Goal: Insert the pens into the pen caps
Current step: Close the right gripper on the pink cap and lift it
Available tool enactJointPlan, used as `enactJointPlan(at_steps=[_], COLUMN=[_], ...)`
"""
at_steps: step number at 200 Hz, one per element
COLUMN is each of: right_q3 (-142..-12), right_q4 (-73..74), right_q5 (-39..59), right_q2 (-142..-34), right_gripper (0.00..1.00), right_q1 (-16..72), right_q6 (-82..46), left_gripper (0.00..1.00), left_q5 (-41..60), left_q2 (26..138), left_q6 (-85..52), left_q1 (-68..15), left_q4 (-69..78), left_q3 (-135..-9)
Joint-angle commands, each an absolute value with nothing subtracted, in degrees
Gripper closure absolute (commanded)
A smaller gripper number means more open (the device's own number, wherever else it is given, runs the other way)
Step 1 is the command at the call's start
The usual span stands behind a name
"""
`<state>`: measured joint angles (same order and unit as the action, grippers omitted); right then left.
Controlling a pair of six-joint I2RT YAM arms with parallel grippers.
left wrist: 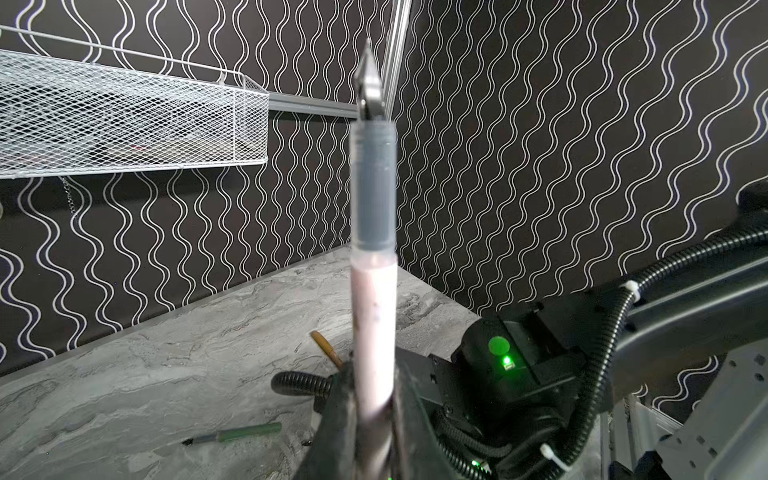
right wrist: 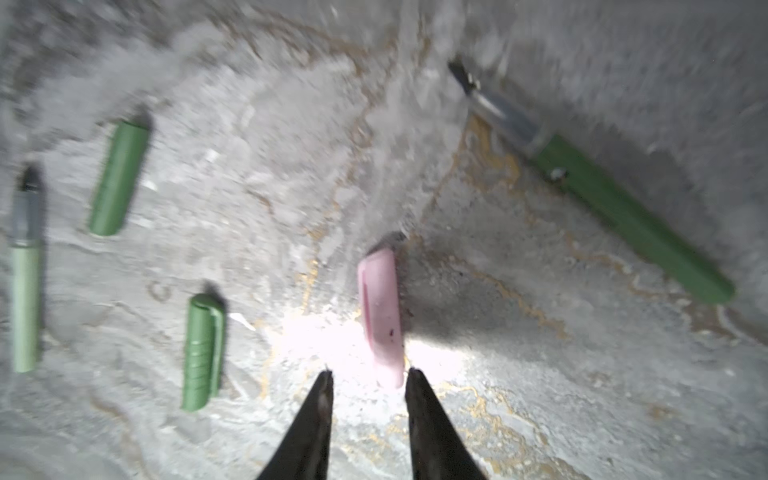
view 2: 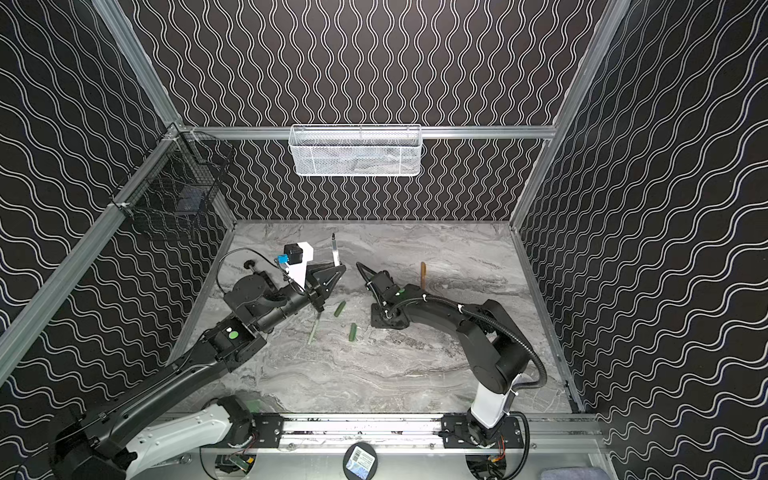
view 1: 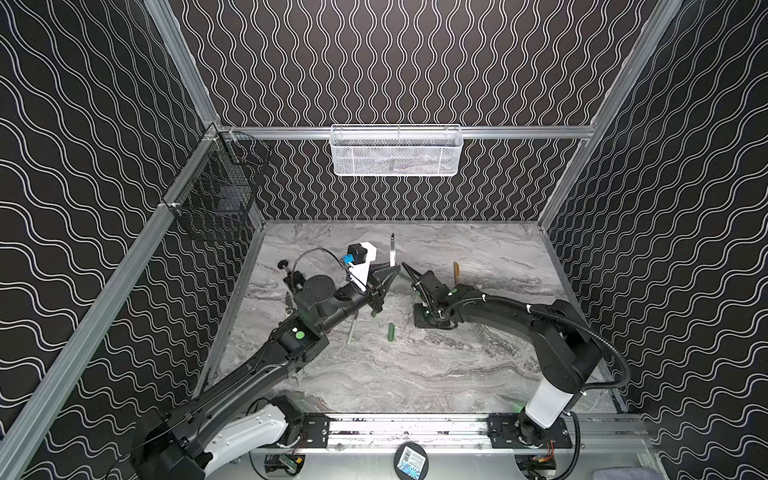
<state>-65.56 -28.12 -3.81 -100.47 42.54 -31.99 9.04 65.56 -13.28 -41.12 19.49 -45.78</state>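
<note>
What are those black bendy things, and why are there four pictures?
They are two robot arms on a grey table. Two pictures look down from above; the other two come from a small camera on each arm's wrist. The left arm has its jaws shut on a pink pen, held tip up. The right arm has its jaws open by a pink cap. Green caps, green pens and a gold pen lie on the table.
</note>
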Motion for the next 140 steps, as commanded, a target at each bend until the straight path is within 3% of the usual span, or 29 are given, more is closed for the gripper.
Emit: enactJointPlan(at_steps=[1,27,86,140], right_q3=[-67.9,-70.3,-72.1,-71.9], right_q4=[-31.1,-32.0,-32.1,-31.6], right_q5=[-4.5,-2.9,2.8,2.2], right_q2=[-100.6,-103.1,-106.9,-108.4], right_gripper=[0.69,0.74,0.73,0.74], right_q1=[41.5,39.4,38.1,38.1], right_q6=[-29.5,-26.5,-21.0,-21.1], left_gripper=[1.0,1.0,1.0,1.0], left_q5=[8.9,8.6,8.7,8.8], left_q2=[65.7,65.5,65.5,65.6], left_q6=[-12.9,-12.8,-12.3,-12.3], left_q1=[-41.1,-41.2,-41.2,-41.2], left_q4=[20.5,20.4,20.2,20.1], left_q3=[-46.4,-46.2,-46.3,-46.4])
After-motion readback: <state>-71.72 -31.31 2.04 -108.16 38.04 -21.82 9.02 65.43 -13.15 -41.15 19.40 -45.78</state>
